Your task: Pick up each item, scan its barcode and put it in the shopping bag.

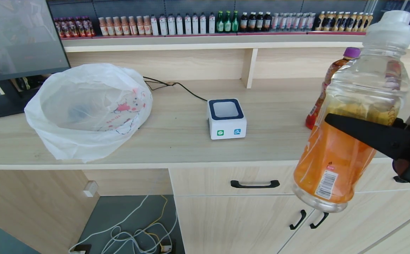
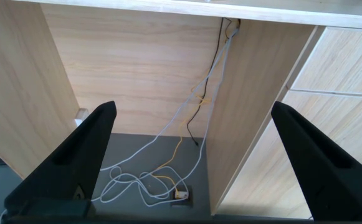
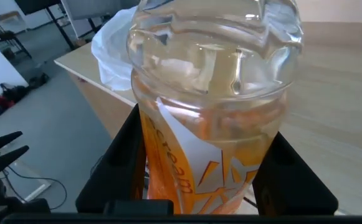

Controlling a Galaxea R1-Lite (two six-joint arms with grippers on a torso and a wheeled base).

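My right gripper [image 1: 367,135] is shut on a clear bottle of orange drink [image 1: 353,120] with a white cap, held tilted above the counter's front right edge, its barcode label [image 1: 326,184] low on the side facing me. In the right wrist view the same orange drink bottle [image 3: 212,118] sits between the black fingers [image 3: 121,162]. The white scanner [image 1: 226,118] with a dark-framed window stands mid-counter. The open white shopping bag [image 1: 88,109] rests at the counter's left. My left gripper [image 2: 193,162] hangs open below the counter, nothing between its fingers.
A second bottle with a purple cap [image 1: 326,84] stands on the counter behind the held one. A monitor [image 1: 18,35] is at the far left. A black cable [image 1: 176,86] runs to the scanner. Drawers with black handles [image 1: 255,184] lie below; loose cables [image 2: 162,180] cover the floor.
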